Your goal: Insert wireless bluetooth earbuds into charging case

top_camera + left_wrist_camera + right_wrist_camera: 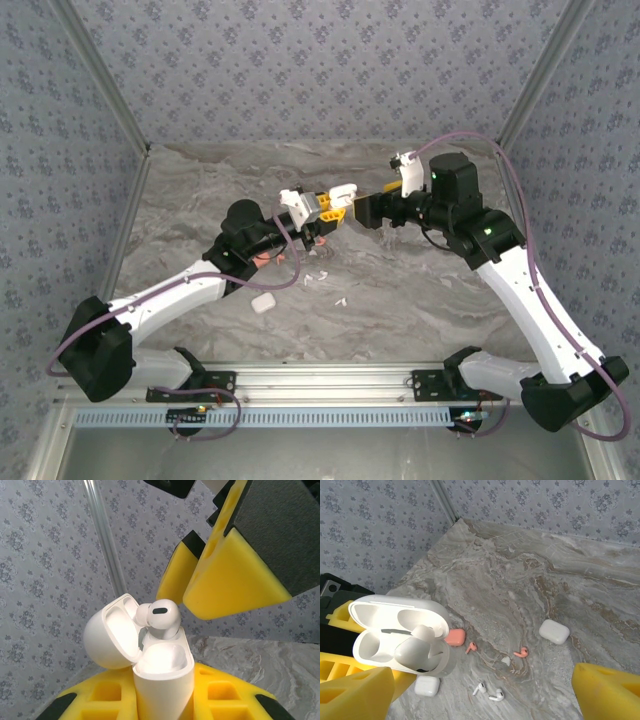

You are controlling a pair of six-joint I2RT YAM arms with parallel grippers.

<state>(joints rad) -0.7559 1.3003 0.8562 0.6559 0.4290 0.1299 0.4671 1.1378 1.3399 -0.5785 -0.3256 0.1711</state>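
Clamping the open charging case (162, 680), earbud (159, 617) half-seated, the left gripper (333, 206) faces the spread right gripper (364, 208).

No legible text, labels, brands, numbers or signs on any visible surface.

earbud (159, 619) stem hiding down inside charging case (162, 680) slot. case bottom running off lower edge in left wrist view. right hand (181, 600) getting cropped by top and right edges there. loose earbuds (318, 277) on table (420, 290) looking too tiny from top to sort by colour. salmon thing (268, 258) sitting half hidden under left arm.
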